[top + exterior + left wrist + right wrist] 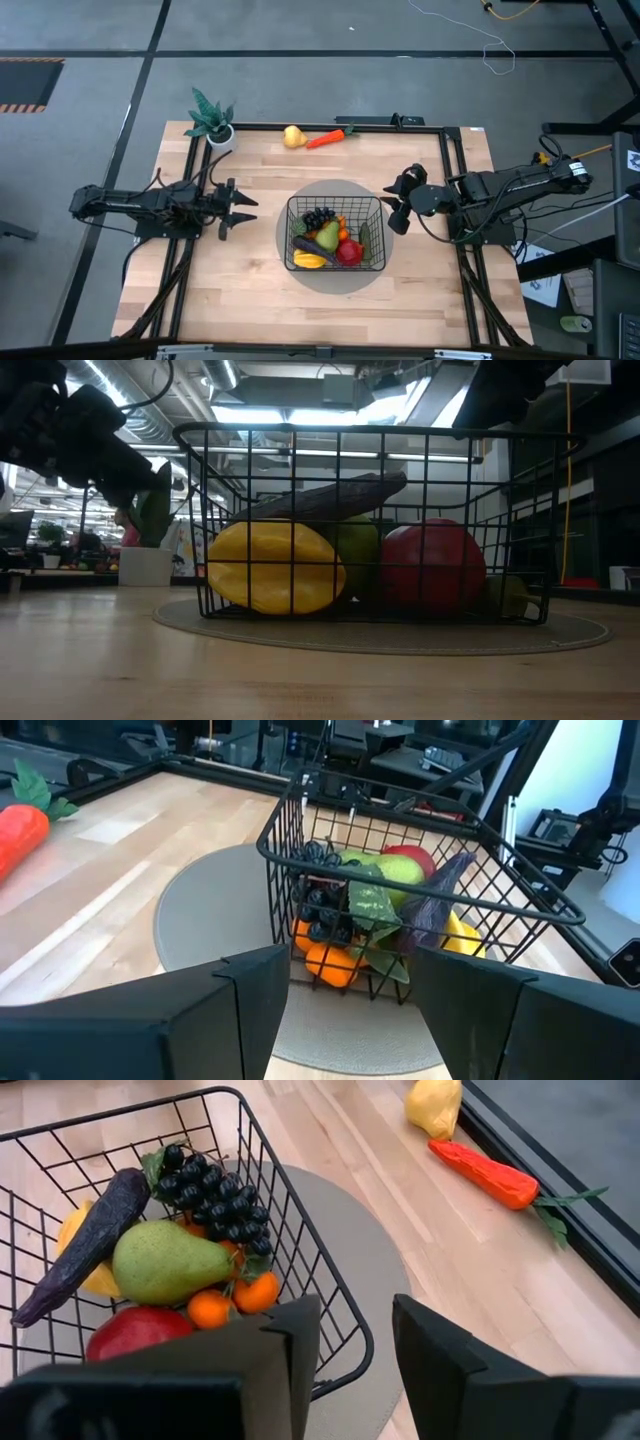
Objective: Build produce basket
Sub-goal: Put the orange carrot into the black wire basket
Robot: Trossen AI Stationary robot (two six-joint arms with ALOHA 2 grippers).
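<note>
Near the middle of the wooden table [250, 300], on a round grey mat [300, 270], sits the black wire basket [336, 234], already holding most of the produce: a green pear [165, 1262], dark grapes [215, 1195], a purple eggplant [85, 1240], a red apple [432, 565], small oranges [255, 1292] and a yellow mango [272, 568]. Two pieces are not yet in: a yellow pear [292, 136] and an orange carrot [328, 139] lie side by side along the far edge of the table, well apart from the basket. By that count the job looks mostly done, with those two left to carry over. Just beside the basket's right side, the right gripper [397, 205] hovers with its fingers parted by a narrow gap and nothing between them. On the basket's left side, a little farther off, the left gripper [240, 212] points toward it with fingers about half open, also empty. At the far left corner of the table stands a small potted plant [212, 122], which is not part of the load.
</note>
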